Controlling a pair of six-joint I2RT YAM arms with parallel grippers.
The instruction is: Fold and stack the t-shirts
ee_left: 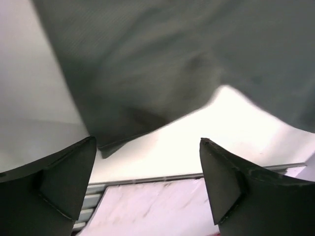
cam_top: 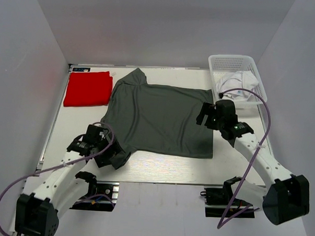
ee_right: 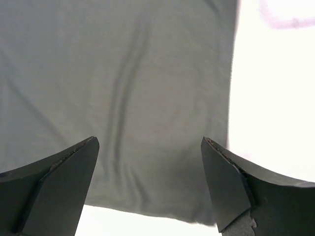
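Spread wide and empty, the left fingers (ee_left: 64, 182) hang by the lower sleeve of the dark grey-green t-shirt (cam_top: 157, 118); the right fingers (ee_right: 59, 182), equally spread, hover over its hem at 3 o'clock. Soft matt knit with faint creases, it lies flat across the middle of the pale tabletop (cam_top: 160, 170), sleeves at 12 and 7 o'clock. A bright red t-shirt (cam_top: 88, 89), folded into a neat rectangle, sits at 10 o'clock; white cloth (cam_top: 242, 82) lies in the plastic mesh basket (cam_top: 230, 58) at 2 o'clock
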